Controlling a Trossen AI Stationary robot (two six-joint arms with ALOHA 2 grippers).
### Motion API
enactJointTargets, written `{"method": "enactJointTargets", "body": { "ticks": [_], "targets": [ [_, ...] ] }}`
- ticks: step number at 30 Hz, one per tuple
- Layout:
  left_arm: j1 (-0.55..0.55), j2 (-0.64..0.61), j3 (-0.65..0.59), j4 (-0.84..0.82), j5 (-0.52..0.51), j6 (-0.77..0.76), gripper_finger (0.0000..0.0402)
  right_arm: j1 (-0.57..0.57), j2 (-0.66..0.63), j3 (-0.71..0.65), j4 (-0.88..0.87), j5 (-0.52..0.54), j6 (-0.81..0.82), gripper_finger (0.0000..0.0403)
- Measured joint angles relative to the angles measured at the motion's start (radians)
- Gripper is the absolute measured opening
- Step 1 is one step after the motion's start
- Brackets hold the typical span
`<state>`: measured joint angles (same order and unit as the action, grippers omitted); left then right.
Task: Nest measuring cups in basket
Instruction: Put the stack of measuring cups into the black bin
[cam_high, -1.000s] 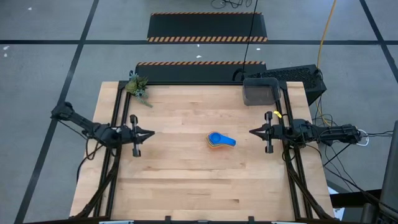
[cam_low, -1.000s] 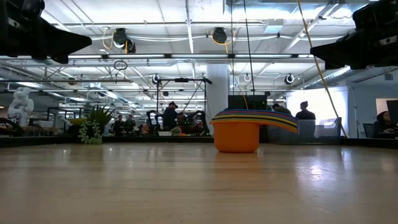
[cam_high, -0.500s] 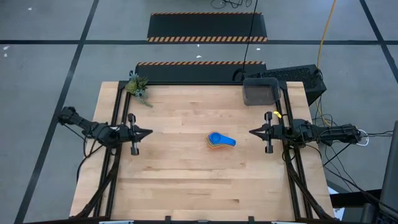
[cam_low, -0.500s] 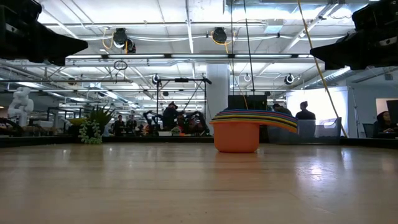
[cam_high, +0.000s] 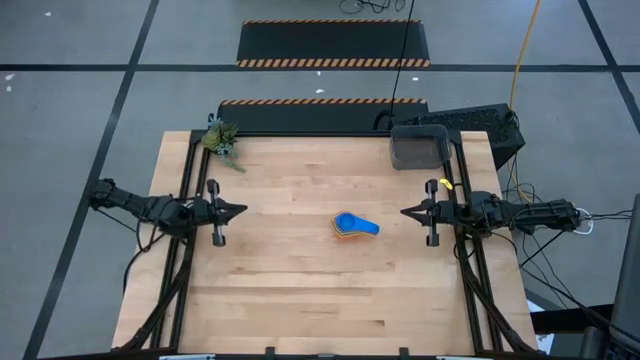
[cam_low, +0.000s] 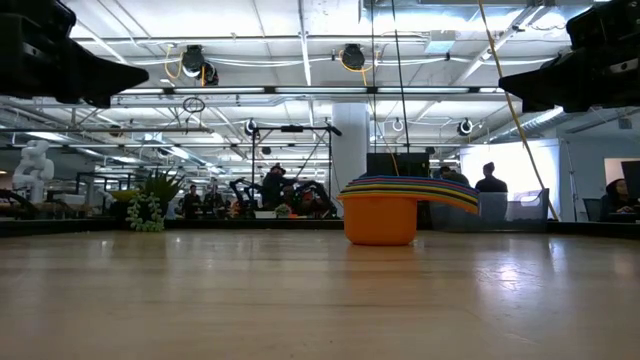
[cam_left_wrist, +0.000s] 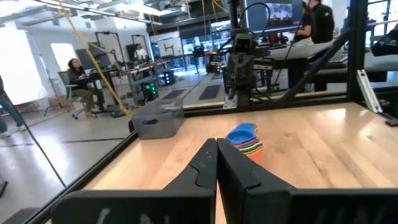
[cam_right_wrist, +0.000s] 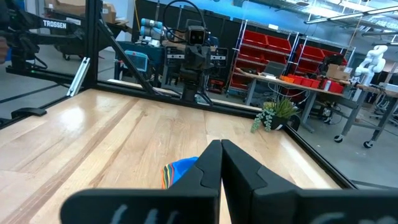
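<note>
The measuring cups (cam_high: 354, 225) sit nested in one stack on the wooden table, right of its middle, a blue cup on top and an orange one at the bottom (cam_low: 380, 215); the handles fan out toward the right. The stack also shows in the left wrist view (cam_left_wrist: 245, 140) and the right wrist view (cam_right_wrist: 180, 171). The dark grey basket (cam_high: 418, 148) stands at the far right of the table, apart from the cups. My left gripper (cam_high: 243, 211) hovers shut at the table's left side, pointing level toward the stack. My right gripper (cam_high: 404, 212) hovers shut at the right side, facing it.
A small green plant (cam_high: 221, 138) lies at the table's far left corner. A black keyboard-like box (cam_high: 480, 125) sits behind the basket past the far right edge. Black frame rails (cam_high: 190, 170) run along both sides of the table. People work in the room beyond.
My left arm has swung a little at its base, its rear part shifting toward the table's near edge, while the gripper tip has stayed almost in place above the left side. The cups and my right gripper have kept still.
</note>
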<state>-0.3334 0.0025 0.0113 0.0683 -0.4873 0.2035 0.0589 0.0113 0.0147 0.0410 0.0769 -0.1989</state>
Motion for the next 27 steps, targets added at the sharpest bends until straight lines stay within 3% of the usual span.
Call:
{"method": "enactJointTargets", "body": {
  "ticks": [19, 27],
  "targets": [
    [0.071, 0.003, 0.000, -0.008, 0.100, -0.026, 0.0012, 0.000, 0.000, 0.000, 0.000, 0.000, 0.000, 0.0000],
    [0.106, 0.003, 0.000, -0.011, 0.134, 0.055, 0.0005, 0.000, 0.000, 0.000, 0.000, 0.000, 0.000, 0.0000]
  ]
}}
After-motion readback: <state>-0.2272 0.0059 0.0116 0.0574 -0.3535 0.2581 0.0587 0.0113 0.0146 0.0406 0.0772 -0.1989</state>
